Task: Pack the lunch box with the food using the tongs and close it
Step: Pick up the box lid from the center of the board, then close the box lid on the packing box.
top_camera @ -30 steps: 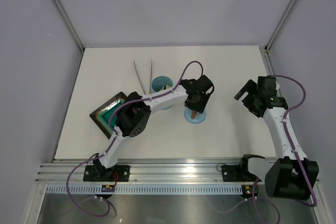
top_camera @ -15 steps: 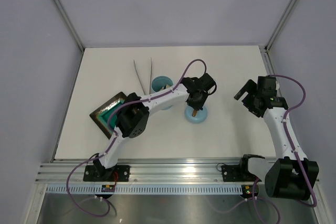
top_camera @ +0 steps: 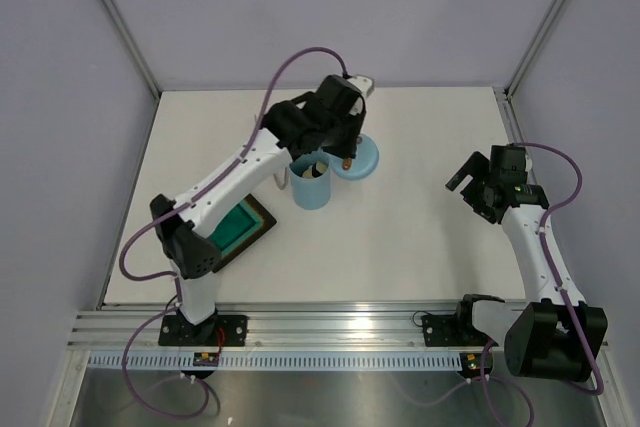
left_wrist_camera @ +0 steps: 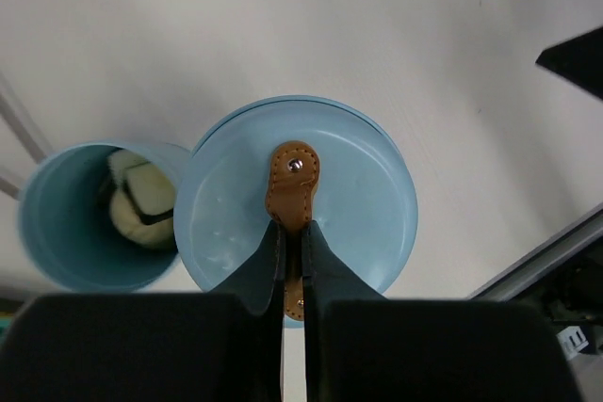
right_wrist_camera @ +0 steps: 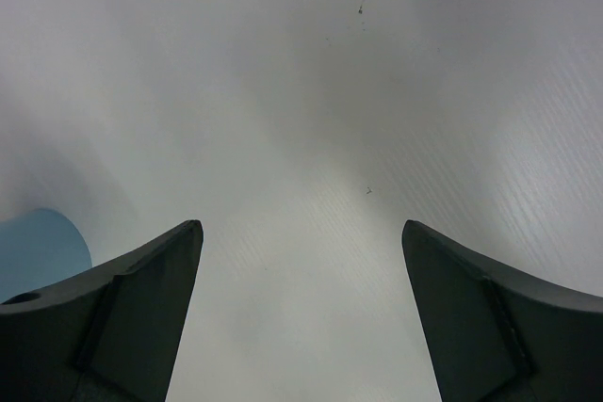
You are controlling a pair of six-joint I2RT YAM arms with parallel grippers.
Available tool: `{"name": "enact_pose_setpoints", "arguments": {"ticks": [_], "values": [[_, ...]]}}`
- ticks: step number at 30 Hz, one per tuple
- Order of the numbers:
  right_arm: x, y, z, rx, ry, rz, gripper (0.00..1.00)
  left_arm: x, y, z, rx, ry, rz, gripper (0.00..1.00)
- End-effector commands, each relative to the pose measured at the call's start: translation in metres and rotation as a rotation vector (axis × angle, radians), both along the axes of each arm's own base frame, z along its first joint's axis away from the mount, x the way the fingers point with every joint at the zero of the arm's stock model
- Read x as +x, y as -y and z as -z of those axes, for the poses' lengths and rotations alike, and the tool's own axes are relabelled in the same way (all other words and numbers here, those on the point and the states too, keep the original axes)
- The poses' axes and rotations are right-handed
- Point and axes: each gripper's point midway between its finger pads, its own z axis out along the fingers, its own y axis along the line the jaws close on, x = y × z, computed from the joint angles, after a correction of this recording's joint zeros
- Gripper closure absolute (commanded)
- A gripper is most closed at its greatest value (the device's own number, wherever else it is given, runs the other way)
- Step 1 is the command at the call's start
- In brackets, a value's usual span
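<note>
**Lid gripped by its handle, box standing open**

The lunch box is standing upright toward the far edge of the table, a little left of centre. It is showing beige and white food piled at the bottom. Its lid is hanging just beside it on the right, and in the left wrist view the lid's edge is overlapping the box rim. The left gripper is pinching the lid's brown handle, jaws closed tight on the thin strap.

The lid is looking like light, stiff plastic, smooth enough to slip. The strap is probably soft and may be letting the lid swing or tilt. That handle is the sensible place to hold, with the lid kept level and centred over the rim before lowering. The tall, narrow box may be tipping easily under a sideways push.

The tongs are lying on the table just left of the box. A tray is sitting nearer the left edge. The right gripper is hovering near the right edge, jaws wide apart and holding nothing.
</note>
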Motion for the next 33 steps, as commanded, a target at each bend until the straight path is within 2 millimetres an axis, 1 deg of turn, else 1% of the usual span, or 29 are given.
{"name": "enact_pose_setpoints", "arguments": {"ticks": [1,2,3,4,5,7,10,11,22,27,33], "values": [[0.005,0.001,-0.014,-0.007,0.042,-0.011,0.05,0.018,-0.041,-0.047,-0.055,0.073,-0.079,1.0],[0.005,0.001,-0.014,-0.007,0.042,-0.012,0.05,0.026,-0.054,-0.046,-0.045,0.07,-0.112,1.0],[0.005,0.001,-0.014,-0.006,0.042,-0.01,0.05,0.031,-0.061,-0.045,-0.031,0.072,-0.135,1.0],[0.005,-0.003,-0.014,0.013,0.043,-0.026,0.05,0.035,-0.067,-0.042,-0.02,0.067,-0.15,1.0],[0.006,-0.003,-0.015,0.013,0.046,-0.026,0.05,0.041,-0.074,-0.037,-0.006,0.055,-0.168,1.0],[0.005,-0.004,-0.015,0.014,0.046,-0.027,0.05,0.046,-0.081,-0.031,0.011,0.046,-0.188,1.0],[0.004,-0.003,-0.014,0.012,0.041,-0.025,0.05,0.056,-0.094,-0.014,0.052,0.011,-0.229,1.0],[0.003,-0.003,-0.014,0.011,0.041,-0.027,0.05,0.058,-0.096,-0.011,0.057,0.005,-0.234,1.0],[0.005,-0.005,-0.01,0.019,0.032,-0.03,0.05,0.072,-0.108,0.024,0.129,-0.06,-0.259,1.0],[0.005,-0.005,-0.007,0.022,0.022,-0.029,0.05,0.075,-0.107,0.035,0.141,-0.078,-0.26,1.0],[0.005,-0.005,-0.005,0.022,0.02,-0.031,0.05,0.081,-0.11,0.049,0.15,-0.099,-0.267,1.0]]}}
